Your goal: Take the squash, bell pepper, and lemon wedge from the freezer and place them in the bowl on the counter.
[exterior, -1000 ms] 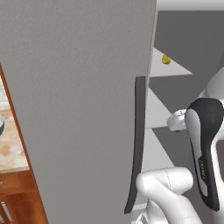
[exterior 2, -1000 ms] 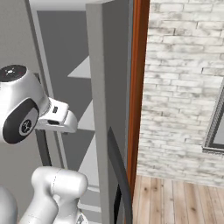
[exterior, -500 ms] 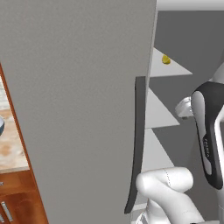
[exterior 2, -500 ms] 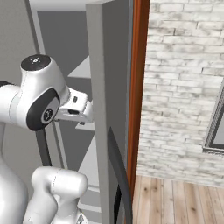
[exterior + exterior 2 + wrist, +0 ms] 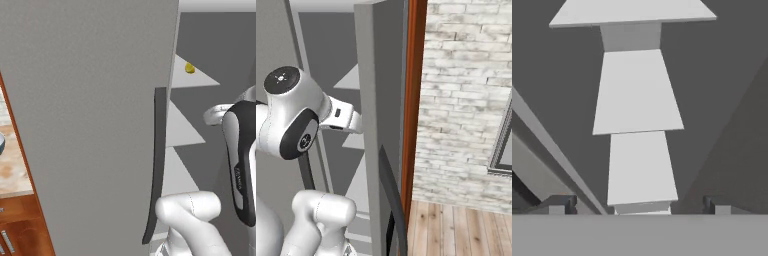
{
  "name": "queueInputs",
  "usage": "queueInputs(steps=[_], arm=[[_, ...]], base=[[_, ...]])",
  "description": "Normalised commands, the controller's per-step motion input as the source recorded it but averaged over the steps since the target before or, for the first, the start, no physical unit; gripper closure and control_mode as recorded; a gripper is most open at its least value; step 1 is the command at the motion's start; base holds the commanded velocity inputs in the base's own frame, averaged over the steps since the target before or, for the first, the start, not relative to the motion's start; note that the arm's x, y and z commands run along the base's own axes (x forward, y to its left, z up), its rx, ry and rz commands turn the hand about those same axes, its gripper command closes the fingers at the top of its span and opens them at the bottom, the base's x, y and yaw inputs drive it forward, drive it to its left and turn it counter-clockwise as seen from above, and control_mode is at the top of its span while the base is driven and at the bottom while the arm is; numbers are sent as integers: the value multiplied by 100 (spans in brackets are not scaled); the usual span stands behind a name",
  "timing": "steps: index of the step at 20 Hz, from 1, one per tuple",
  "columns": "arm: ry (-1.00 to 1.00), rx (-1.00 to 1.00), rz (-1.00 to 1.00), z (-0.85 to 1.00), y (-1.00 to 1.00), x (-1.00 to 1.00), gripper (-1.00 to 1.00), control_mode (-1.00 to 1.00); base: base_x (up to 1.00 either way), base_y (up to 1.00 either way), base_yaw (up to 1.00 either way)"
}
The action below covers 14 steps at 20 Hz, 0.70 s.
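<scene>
The freezer stands open, its big grey door point(image 5: 85, 125) swung toward me with a dark curved handle point(image 5: 156, 165). A tiny yellow lemon wedge point(image 5: 189, 68) lies on an upper pale shelf inside. The squash and the bell pepper are out of view. My gripper point(image 5: 639, 207) is open inside the freezer, facing a stack of bare pale shelves point(image 5: 637, 90), with nothing between its fingertips point(image 5: 559, 204). My white hand point(image 5: 342, 114) reaches in behind the door's edge. A sliver of the bowl point(image 5: 1, 145) shows at the far left on the beige counter point(image 5: 12, 170).
The door's edge point(image 5: 370, 125) and handle point(image 5: 391, 200) stand close to the right of my arm. A red-brown post point(image 5: 415, 100), a pale brick wall point(image 5: 466, 100) and wooden floor point(image 5: 456, 230) lie beyond. Red-brown cabinets point(image 5: 25, 230) sit under the counter.
My arm has swung further into the freezer, elbow rising and hand moving in behind the door's edge. The jaws stay open; the lemon wedge has not moved.
</scene>
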Motion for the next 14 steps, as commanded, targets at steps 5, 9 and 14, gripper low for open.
queueInputs(steps=[5,9,14], arm=[[-16,0,-8,27,0,8,-100,-100],[-5,0,-6,28,0,29,-100,-100],[1,0,-1,26,-15,30,-100,-100]], base=[[0,0,0],[0,0,0],[0,0,0]])
